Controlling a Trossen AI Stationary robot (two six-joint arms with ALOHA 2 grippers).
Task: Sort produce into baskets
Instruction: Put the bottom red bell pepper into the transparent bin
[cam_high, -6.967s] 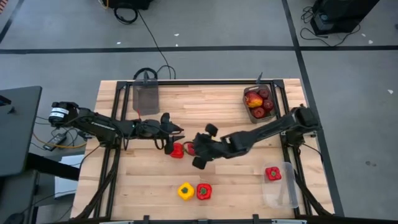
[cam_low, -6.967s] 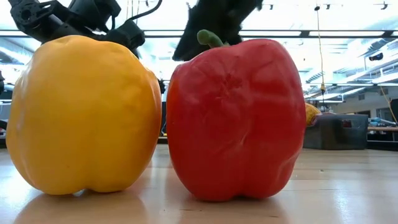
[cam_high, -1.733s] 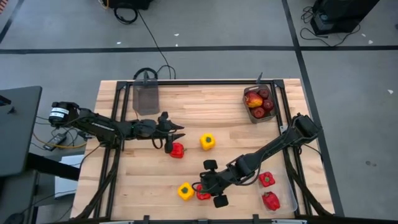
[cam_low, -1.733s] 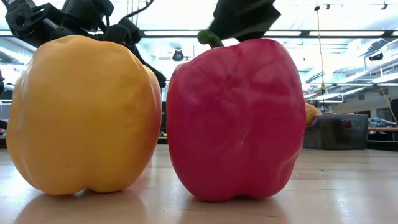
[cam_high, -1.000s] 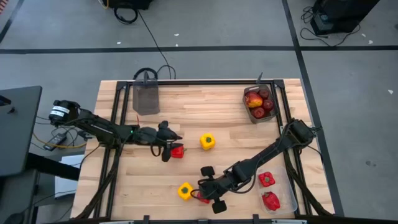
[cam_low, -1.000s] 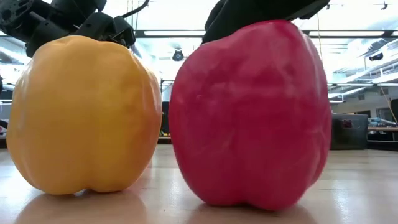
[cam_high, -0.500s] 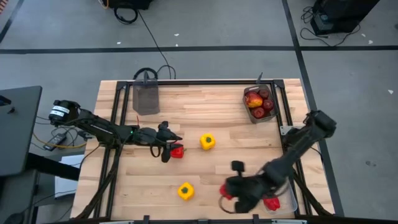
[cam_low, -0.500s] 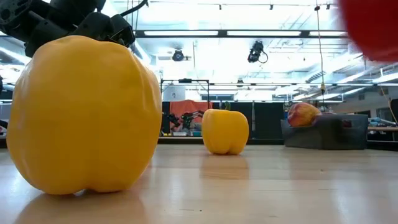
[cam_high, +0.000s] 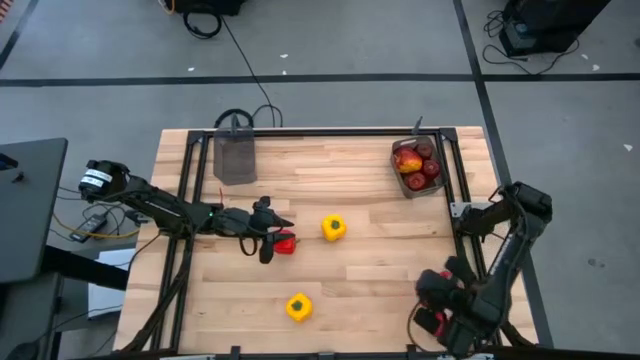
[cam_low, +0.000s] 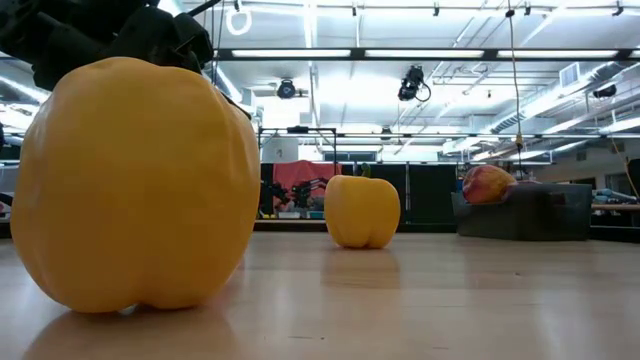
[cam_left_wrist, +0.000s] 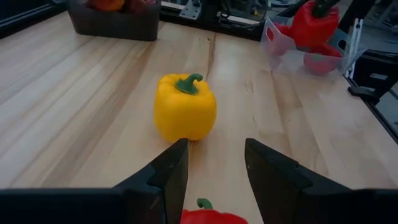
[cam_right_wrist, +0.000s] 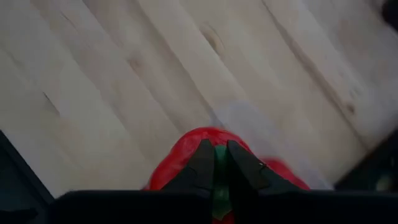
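My right gripper (cam_right_wrist: 216, 155) is shut on a red pepper (cam_right_wrist: 186, 163) and hangs over the clear basket (cam_left_wrist: 281, 45) at the table's near right corner (cam_high: 432, 312). Another red pepper (cam_left_wrist: 320, 62) lies in that basket. My left gripper (cam_left_wrist: 214, 171) is at mid-left, and a second red pepper (cam_high: 285, 243) sits below its fingers. One yellow pepper (cam_high: 333, 228) stands upright on the table just beyond it. Another yellow pepper (cam_high: 298, 307) stands near the front edge. Apples fill the grey basket (cam_high: 417, 165) at the far right. My left gripper hovers part open above the red pepper, with nothing between its fingers, coming nearly level from the table's left. The pepper rests on the table. My right gripper pinches the red pepper's green stem (cam_right_wrist: 216, 171) between its two fingers from above, pointing steeply down. The pepper hangs below them, lifted clear.
An empty smoky-grey basket (cam_high: 236, 158) stands at the far left. A black frame runs around the table's edges (cam_high: 300, 131). Bare wood lies between the two yellow peppers and toward the far middle.
My right gripper has lifted the red pepper away from beside the near yellow pepper. It has carried it up and toward the table's right edge, turning at the wrist, to above the clear basket. The near yellow pepper stays in place.
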